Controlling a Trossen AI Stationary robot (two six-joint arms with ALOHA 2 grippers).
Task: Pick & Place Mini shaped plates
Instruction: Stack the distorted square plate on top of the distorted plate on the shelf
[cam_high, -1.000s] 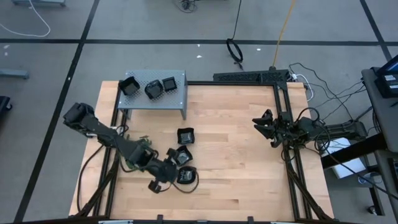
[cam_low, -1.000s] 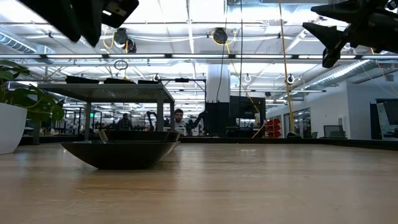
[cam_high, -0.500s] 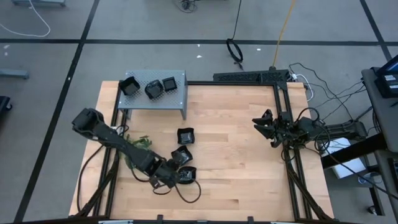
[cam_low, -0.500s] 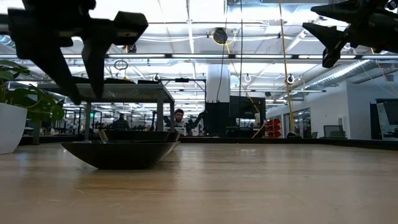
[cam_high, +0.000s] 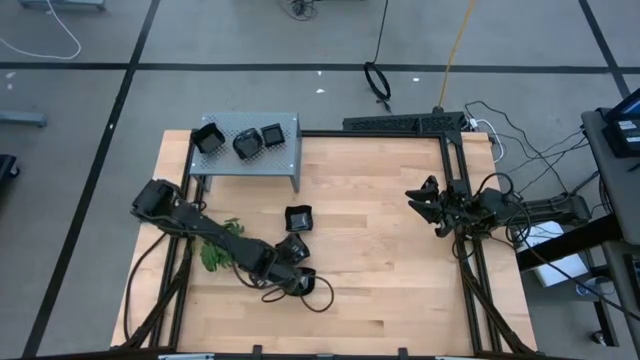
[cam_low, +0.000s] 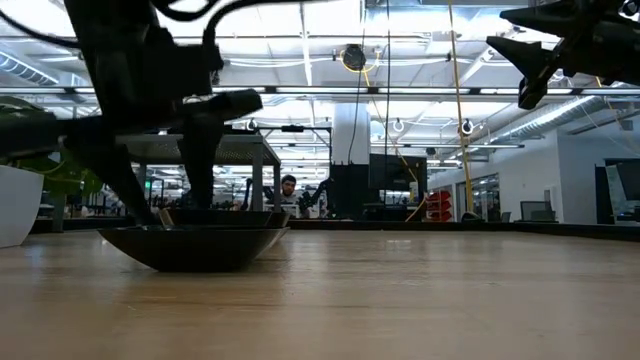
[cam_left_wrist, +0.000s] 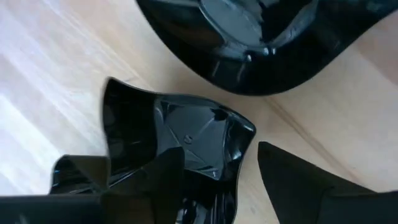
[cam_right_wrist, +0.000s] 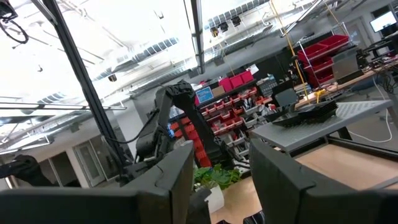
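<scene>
My left claw (cam_high: 296, 283) is down low at the near-left part of the counter (cam_high: 390, 260), its fingers spread around the rim of a glossy black plate (cam_left_wrist: 186, 140): one finger over the dish, the other on bare wood beside it, nothing pinched yet. Second plate (cam_high: 291, 249) sits just beside, nearly touching in the wrist view; third plate (cam_high: 299, 218) a little farther toward the shelf (cam_high: 248, 150), which already carries three dishes. Right claw (cam_high: 424, 203) hangs open over the counter's right side, well apart, empty. Risks, as I judge them: the rim is slick and slanted, so closing off-centre could squirt the dish out or flip it; the inner finger could scrape rather than seat; dragging sideways would knock the neighbour. A loop of cable (cam_high: 318, 290) lies by my wrist and might snag. The green plant (cam_high: 215, 252) crowds my forearm on the left. Open room: broad bare wood toward centre and right; straight up looks clear.
</scene>
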